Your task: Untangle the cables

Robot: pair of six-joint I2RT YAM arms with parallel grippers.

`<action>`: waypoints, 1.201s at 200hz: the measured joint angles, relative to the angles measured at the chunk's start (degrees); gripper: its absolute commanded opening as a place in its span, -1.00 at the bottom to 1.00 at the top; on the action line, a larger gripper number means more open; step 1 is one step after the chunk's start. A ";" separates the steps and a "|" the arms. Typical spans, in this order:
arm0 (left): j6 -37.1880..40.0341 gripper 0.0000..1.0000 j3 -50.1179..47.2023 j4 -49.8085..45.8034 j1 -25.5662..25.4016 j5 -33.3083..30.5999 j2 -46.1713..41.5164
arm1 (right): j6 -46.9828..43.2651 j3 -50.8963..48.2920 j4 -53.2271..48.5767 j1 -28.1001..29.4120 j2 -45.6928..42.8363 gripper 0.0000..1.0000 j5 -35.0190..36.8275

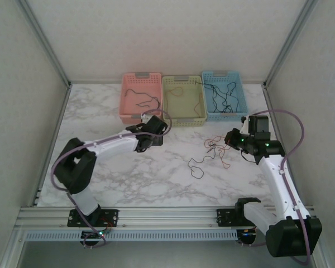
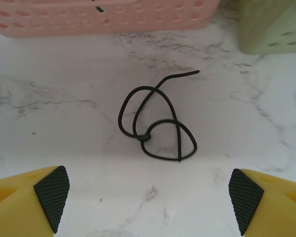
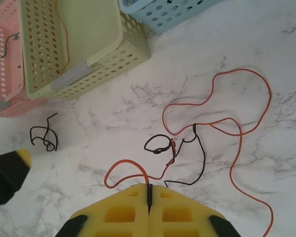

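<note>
Left hand (image 2: pixel 148 197) stands wide over the black cable (image 2: pixel 145 137), ready to take it; right hand (image 3: pixel 149 192), closed, pinches the red-orange cable (image 3: pixel 244 69), probably anchoring it.

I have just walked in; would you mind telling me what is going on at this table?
Two robot arms are untangling cables on a marble table. The right gripper, shut, appears to pinch a red-orange cable that is knotted with a black cable mid-table. The left gripper hangs open above a small looped black cable lying alone near the pink basket. That basket, the green basket and the blue basket at the far edge each hold some cables.
</note>
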 measured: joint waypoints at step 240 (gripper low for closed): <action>-1.86 0.31 5.92 -0.11 -3.32 2.34 -6.82 | -0.02 -0.92 -0.39 0.26 -1.73 -1.00 0.04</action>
